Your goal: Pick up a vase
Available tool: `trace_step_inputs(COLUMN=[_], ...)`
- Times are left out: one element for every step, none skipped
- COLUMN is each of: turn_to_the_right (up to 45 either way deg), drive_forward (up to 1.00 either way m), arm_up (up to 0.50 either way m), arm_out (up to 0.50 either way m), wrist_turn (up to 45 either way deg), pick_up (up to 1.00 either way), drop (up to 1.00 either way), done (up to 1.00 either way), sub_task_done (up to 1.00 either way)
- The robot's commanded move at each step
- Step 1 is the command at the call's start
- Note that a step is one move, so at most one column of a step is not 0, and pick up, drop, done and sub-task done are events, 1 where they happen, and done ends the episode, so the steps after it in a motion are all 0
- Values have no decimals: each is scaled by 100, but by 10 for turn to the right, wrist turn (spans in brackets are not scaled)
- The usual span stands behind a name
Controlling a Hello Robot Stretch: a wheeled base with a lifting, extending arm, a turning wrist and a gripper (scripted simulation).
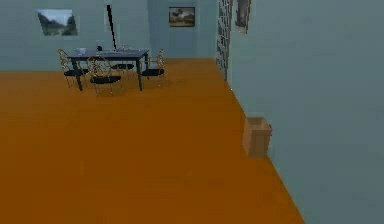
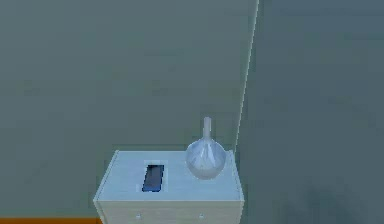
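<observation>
A pale, glassy vase (image 2: 206, 155) with a round body and a thin neck stands on the right part of a white cabinet top (image 2: 125, 185) in the arm side view, close to the grey-green wall behind it. A small dark flat rectangular thing (image 2: 153, 178) lies on the same top, to the left of the vase.
In the forward view an orange floor (image 1: 130, 140) stretches to a dark dining table (image 1: 110, 55) with several chairs at the far left. A small brown box (image 1: 257, 136) stands against the wall at the right. Framed pictures (image 1: 57, 21) hang on the far wall.
</observation>
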Motion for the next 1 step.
trace_step_inputs(turn_to_the_right=[0], drive_forward=[0], arm_up=[50], arm_out=[0], wrist_turn=[0], pick_up=[0], drop=[0], done=[0], sub_task_done=[0])
